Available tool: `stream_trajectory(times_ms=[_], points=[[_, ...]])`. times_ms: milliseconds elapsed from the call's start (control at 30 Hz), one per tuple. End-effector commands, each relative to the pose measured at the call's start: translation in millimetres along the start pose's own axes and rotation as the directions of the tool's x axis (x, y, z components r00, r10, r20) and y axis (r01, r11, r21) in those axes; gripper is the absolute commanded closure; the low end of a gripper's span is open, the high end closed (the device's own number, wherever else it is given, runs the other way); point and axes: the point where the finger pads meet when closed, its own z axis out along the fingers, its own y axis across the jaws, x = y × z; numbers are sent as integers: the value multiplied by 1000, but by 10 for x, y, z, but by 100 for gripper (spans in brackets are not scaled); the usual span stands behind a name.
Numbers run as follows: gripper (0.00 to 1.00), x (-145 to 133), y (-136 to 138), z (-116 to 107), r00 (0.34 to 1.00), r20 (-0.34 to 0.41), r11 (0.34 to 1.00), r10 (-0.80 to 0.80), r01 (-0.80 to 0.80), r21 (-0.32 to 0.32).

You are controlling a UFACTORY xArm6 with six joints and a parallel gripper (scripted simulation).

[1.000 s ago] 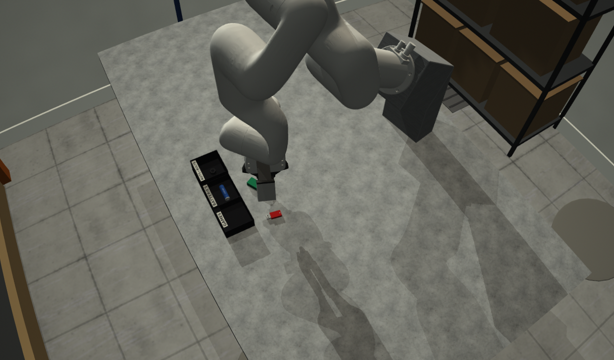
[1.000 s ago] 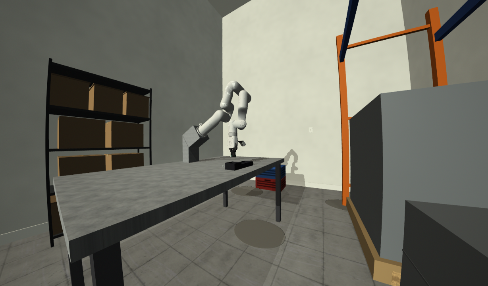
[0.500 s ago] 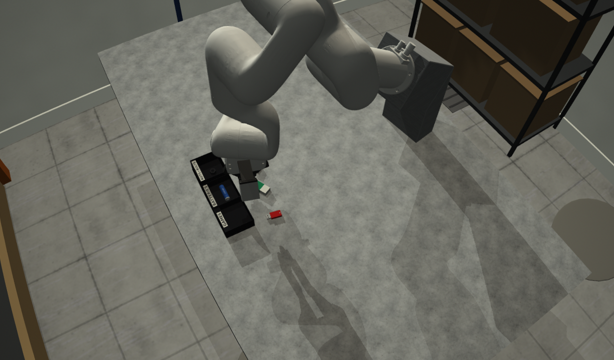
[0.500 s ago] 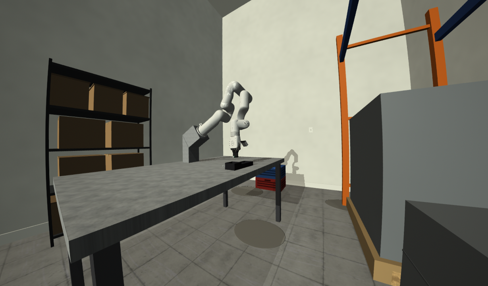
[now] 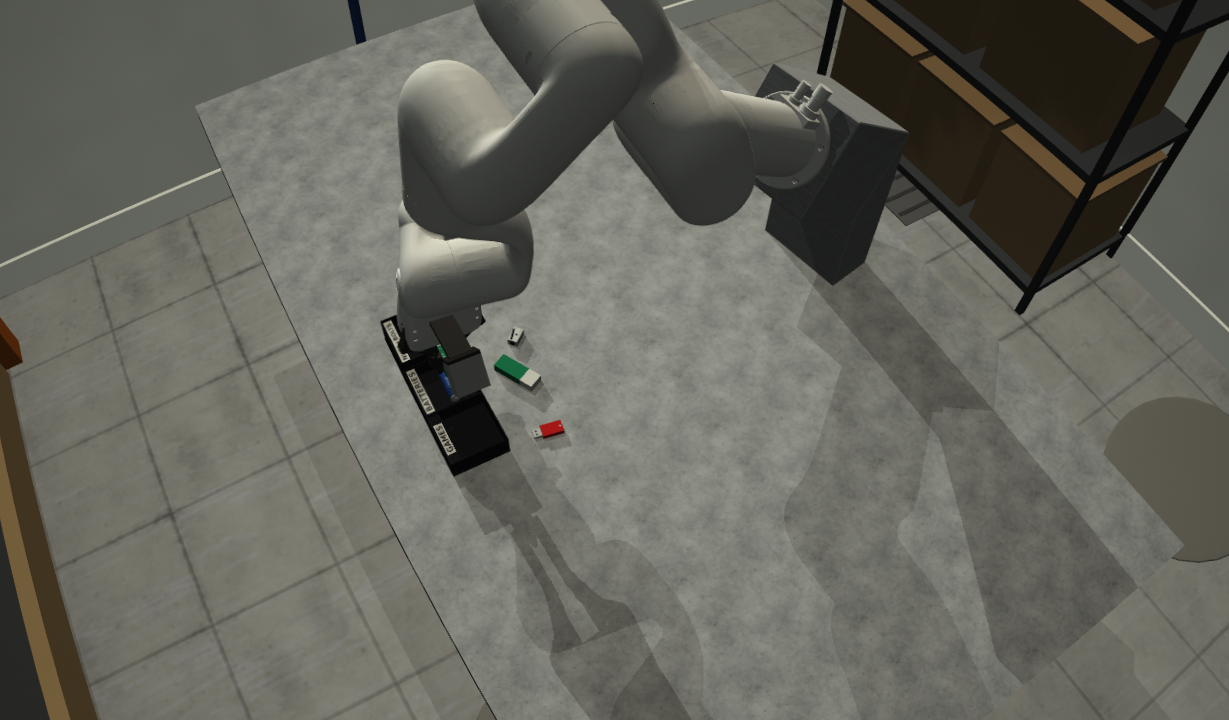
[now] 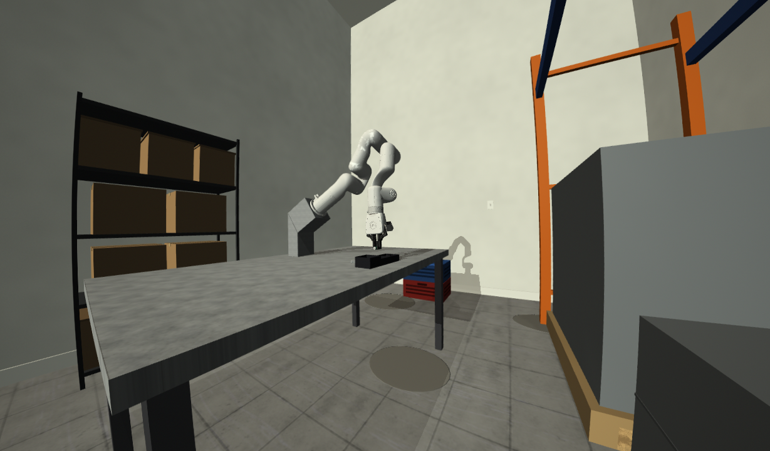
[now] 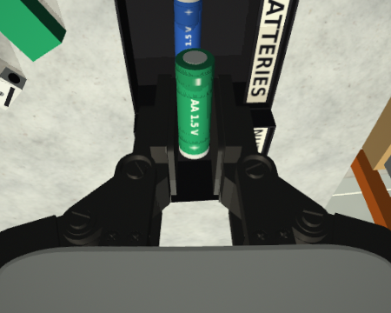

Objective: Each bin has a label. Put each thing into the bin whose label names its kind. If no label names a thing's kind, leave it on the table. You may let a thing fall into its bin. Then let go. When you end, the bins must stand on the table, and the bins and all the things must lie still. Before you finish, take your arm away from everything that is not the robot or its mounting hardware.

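My gripper (image 7: pixel 194 102) (image 6: pixel 377 247) is shut on a green AA battery (image 7: pixel 195 104) and holds it above the row of black bins, near the wall between the BATTERIES bin (image 7: pixel 154 35) and the nuts bin. A blue battery (image 7: pixel 188 30) (image 5: pixel 447 385) lies in the BATTERIES bin. The GAMES bin (image 5: pixel 500 444) looks empty. The nuts bin (image 5: pixel 384 323) is mostly hidden under the gripper. On the table beside the bins lie a green and white eraser (image 5: pixel 516 369) (image 7: pixel 35 32), a metal sharpener (image 5: pixel 515 335) (image 7: pixel 5 89) and a red USB stick (image 5: pixel 551 428).
The bins stand close to one long edge of the grey table (image 5: pixel 672 537) (image 6: pixel 235 297). The eraser and the sharpener lie close to the bins' inner side. The arm's base (image 5: pixel 833 205) (image 6: pixel 300 230) stands at the table's other side, by a shelf (image 6: pixel 157 173) with boxes.
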Motion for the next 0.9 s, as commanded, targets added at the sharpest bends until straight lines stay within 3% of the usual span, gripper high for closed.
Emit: stream_trajectory(times_ms=[0,867], points=[[100,-49,88,17,999,-43,998,1,1,56],[100,-14,31,12,999,-43,998,1,1,56]])
